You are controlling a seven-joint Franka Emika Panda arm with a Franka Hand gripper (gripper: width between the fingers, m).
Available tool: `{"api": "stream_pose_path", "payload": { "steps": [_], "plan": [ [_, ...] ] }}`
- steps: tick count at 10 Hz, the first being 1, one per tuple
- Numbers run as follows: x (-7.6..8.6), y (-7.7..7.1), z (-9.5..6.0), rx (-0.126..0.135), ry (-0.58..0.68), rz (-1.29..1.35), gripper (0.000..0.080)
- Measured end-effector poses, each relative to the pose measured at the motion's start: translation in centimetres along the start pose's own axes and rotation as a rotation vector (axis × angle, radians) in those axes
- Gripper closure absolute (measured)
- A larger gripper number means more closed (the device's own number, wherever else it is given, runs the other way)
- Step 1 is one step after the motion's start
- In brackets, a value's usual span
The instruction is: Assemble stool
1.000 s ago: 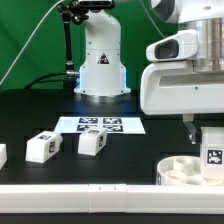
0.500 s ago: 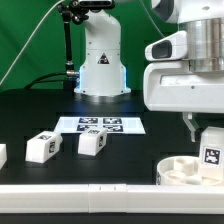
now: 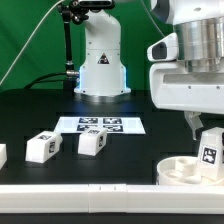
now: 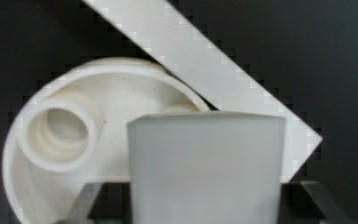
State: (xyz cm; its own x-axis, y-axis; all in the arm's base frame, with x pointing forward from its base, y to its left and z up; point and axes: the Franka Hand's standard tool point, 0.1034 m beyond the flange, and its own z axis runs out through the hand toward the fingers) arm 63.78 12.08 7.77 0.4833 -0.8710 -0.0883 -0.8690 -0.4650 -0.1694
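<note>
My gripper is shut on a white tagged stool leg and holds it nearly upright with its lower end in the round white seat at the front of the exterior view's right. In the wrist view the leg fills the space between the dark fingers, with the seat and its round socket beneath and beside it. Two more tagged legs lie on the black table at the exterior view's left, and part of another white piece shows at the left edge.
The marker board lies flat behind the loose legs, before the robot base. A long white border rail runs along the table's front edge; in the wrist view it crosses diagonally beside the seat.
My gripper has turned in place with the leg. The loose legs have not moved.
</note>
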Motion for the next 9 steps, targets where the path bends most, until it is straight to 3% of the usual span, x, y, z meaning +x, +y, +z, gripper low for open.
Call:
{"api": "stream_pose_path", "payload": {
  "steps": [4,9],
  "plan": [
    [-0.63,-0.19,0.13,0.02,-0.042,0.411,0.0459],
    [-0.93,-0.31,0.27,0.027,-0.073,0.679,0.0459]
  ]
}}
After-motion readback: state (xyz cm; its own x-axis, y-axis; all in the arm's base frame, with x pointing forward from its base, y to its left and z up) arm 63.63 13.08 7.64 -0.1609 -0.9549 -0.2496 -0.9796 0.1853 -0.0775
